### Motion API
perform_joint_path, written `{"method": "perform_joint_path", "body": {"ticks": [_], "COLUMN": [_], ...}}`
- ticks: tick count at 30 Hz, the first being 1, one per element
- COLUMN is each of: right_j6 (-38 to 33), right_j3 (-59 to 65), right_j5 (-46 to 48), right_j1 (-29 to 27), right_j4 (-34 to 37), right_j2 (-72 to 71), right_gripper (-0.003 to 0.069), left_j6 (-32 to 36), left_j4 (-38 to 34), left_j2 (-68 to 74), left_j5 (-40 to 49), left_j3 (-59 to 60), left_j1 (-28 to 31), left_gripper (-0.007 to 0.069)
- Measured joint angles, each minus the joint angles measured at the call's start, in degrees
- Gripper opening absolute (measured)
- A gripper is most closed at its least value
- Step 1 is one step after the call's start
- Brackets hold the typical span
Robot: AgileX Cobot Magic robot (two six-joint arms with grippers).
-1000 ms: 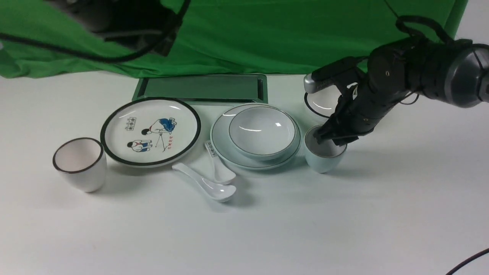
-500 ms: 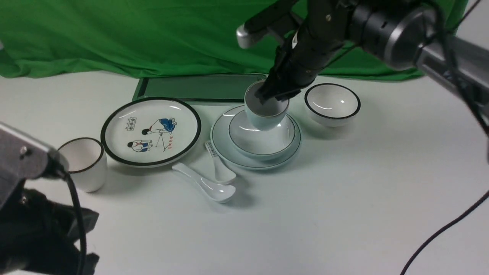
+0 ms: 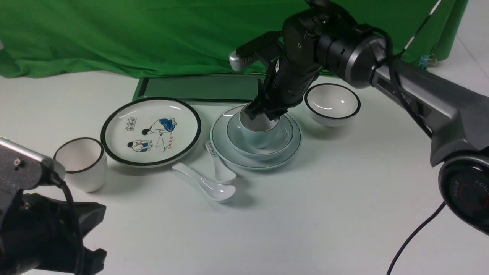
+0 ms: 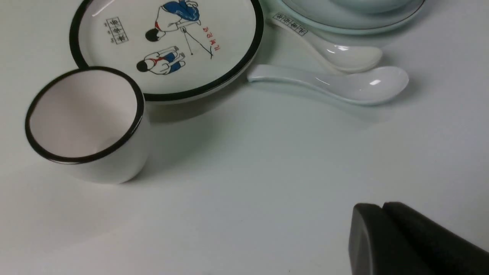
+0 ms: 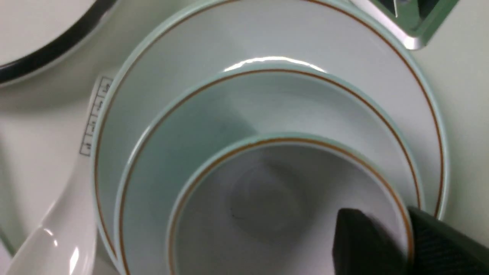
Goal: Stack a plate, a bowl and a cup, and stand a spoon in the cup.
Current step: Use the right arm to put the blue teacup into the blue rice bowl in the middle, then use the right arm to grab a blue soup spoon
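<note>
The pale blue-green plate lies at the table's middle with the pale blue-grey bowl on it. My right gripper is opening at the rim of the pale blue cup, which is upright and low inside the bowl. In the right wrist view one finger is inside the cup and the other outside, over bowl and plate. The plain white spoon lies in front of the plate, also in the left wrist view. My left gripper is shut and empty, low at the front left.
A cartoon plate with a black rim, a white black-rimmed cup and a patterned spoon lie left of the stack. A white black-rimmed bowl stands to its right. A flat green tray lies behind.
My right gripper lifted the cup from the table right of the plate, carried it left over the bowl and lowered it in. My left arm moved from the upper left to the lower left.
</note>
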Motion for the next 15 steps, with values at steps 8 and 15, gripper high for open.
{"method": "perform_joint_path", "body": {"ticks": [8,15], "right_j6": [-2.63,-8.59], "right_j3": [-0.03,-0.10], "right_j5": [0.13,4.31], "right_j1": [1.95,9.32], "right_j4": [0.25,9.25], "right_j2": [-5.32,-7.05], "right_gripper": [0.0477,0.0470], "left_j6": [0.00,0.00], "left_j4": [-0.08,-0.12], "left_j2": [0.00,0.00], "left_j5": [-0.06,-1.82], "left_j3": [0.00,0.00], "left_j1": [0.00,0.00], "left_gripper": [-0.0029,-0.0029]}}
